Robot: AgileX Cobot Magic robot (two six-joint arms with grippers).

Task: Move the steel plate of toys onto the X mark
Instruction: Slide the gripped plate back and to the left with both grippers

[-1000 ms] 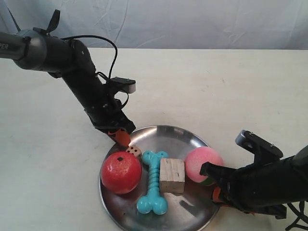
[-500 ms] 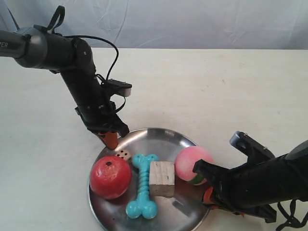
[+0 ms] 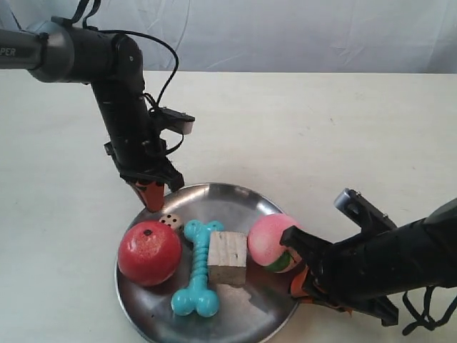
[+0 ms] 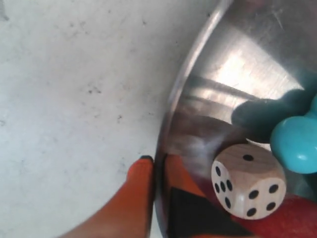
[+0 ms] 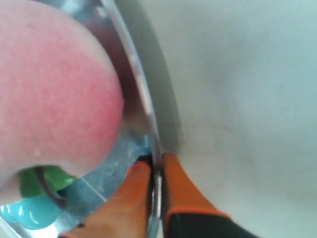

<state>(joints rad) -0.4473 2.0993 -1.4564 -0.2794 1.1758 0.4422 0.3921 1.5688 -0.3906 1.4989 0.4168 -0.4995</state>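
Steel plate (image 3: 228, 204) is over the counter (image 3: 343, 143), carrying the apple (image 3: 148, 253), peach (image 3: 268, 241), bone (image 3: 195, 277), cube (image 3: 227, 257) and die (image 3: 170, 221). The left gripper (image 4: 156, 166) and the right gripper (image 5: 156, 161) each pinch its rim at opposite sides, probably to keep it level while it travels.

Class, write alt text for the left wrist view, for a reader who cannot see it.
The left gripper, one orange finger on each side of the rim, pinches the edge of the steel plate, with the cream table beyond it. Inside the plate, close to the gripper, sit a spotted die and one end of a turquoise bone.
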